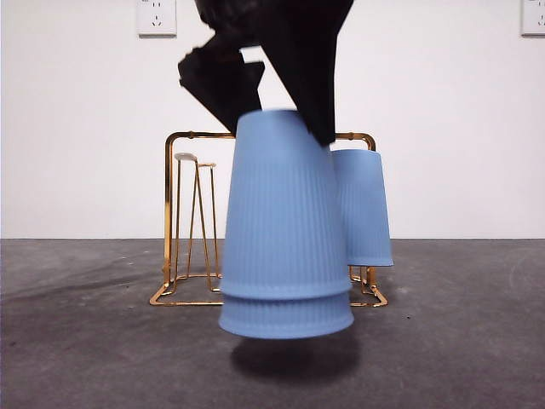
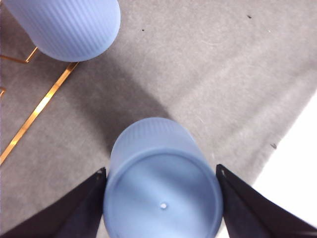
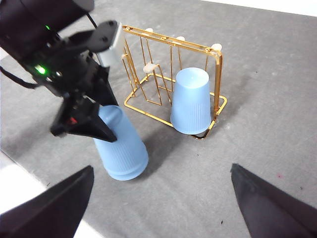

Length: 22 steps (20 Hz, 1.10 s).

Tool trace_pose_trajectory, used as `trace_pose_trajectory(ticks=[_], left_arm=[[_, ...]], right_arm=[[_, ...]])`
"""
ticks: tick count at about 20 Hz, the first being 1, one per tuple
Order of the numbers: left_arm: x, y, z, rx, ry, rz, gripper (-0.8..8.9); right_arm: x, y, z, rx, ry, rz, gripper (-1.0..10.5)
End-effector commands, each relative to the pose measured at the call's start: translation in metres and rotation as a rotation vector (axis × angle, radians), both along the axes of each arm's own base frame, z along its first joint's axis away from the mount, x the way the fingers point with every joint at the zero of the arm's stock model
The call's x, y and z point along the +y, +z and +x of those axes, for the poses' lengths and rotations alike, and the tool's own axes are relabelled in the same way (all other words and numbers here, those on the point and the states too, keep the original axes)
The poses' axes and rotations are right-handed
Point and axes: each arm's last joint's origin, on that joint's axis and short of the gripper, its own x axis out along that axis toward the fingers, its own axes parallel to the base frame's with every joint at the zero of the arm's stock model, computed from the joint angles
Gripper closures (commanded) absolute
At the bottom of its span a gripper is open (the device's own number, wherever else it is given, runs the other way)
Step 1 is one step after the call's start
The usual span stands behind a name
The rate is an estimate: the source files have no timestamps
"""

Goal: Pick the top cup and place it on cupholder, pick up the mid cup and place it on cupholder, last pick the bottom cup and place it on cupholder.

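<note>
Two upside-down blue ribbed cups are nested in front of the cupholder [image 1: 174,213]. The mid cup [image 1: 285,204] is the outer one, and the bottom cup's rim [image 1: 286,319] shows under it. My left gripper [image 1: 272,94] is shut on the mid cup's closed end; in the left wrist view its jaws [image 2: 162,198] press both sides of that cup [image 2: 163,198]. The pair tilts slightly and seems just off the table, over a dark shadow. The top cup [image 1: 362,209] hangs upside down on a right-hand peg of the gold cupholder [image 3: 148,106]. My right gripper [image 3: 161,198] stands open and holds nothing, nearer than the rack.
White-tipped pegs [image 1: 186,158] on the cupholder's left side are bare. The dark grey mat [image 1: 85,341] spreads around the rack, and its edge meets a white table surface [image 2: 297,163] close to the held cup. A white wall with sockets [image 1: 157,17] stands behind.
</note>
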Motion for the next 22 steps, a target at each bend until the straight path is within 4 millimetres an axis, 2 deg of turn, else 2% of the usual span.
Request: trace_pose_trajectory(ticks=[1, 3, 4, 9, 16, 22], left_arm=[[-0.007, 0.007, 0.000, -0.016, -0.021, -0.016, 6.02], [-0.007, 0.007, 0.000, -0.018, -0.023, -0.017, 7.05], [-0.007, 0.007, 0.000, -0.021, -0.030, -0.016, 7.25], [-0.005, 0.014, -0.001, -0.020, -0.032, -0.014, 7.24], [0.008, 0.072, -0.011, -0.039, -0.023, -0.043, 7.24], [0.028, 0.114, -0.019, -0.146, 0.109, 0.026, 7.24]], right_arm=[[0.000, 0.003, 0.000, -0.006, 0.000, 0.016, 5.0], [0.000, 0.003, 0.000, -0.006, 0.000, 0.016, 5.0], [0.000, 0.003, 0.000, -0.006, 0.000, 0.016, 5.0], [0.000, 0.003, 0.000, -0.007, -0.002, 0.016, 5.0], [0.000, 0.003, 0.000, -0.008, -0.005, 0.014, 5.0], [0.000, 0.003, 0.000, -0.007, -0.007, 0.015, 5.0]])
